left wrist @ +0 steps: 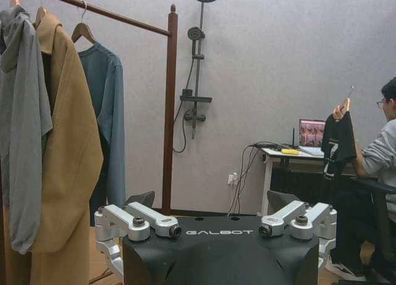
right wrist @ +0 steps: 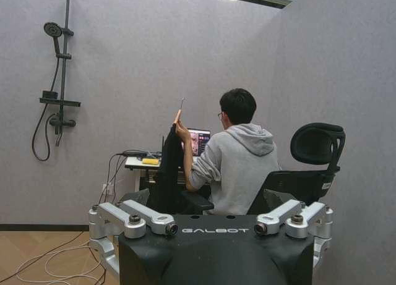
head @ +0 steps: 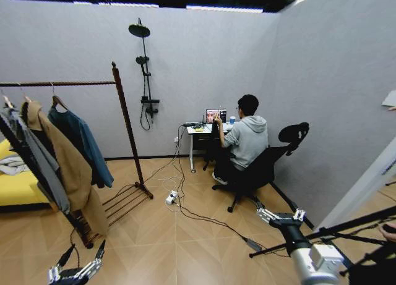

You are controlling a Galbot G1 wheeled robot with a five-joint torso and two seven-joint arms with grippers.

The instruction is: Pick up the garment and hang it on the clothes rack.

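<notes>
Overhead, the head view takes in most of the clothes rack (head: 127, 130), dark wood with a knob-topped upright and slatted bottom shelf. The left wrist view brings the soft teal garment (left wrist: 106, 121) closer, hanging on a wooden hanger from the top bar beside a tan coat (left wrist: 65, 155) and a grey garment (left wrist: 25, 124). Both arms sit low and idle: the left end effector (head: 77, 271) and the right end effector (head: 279, 216) are spread open, holding nothing.
</notes>
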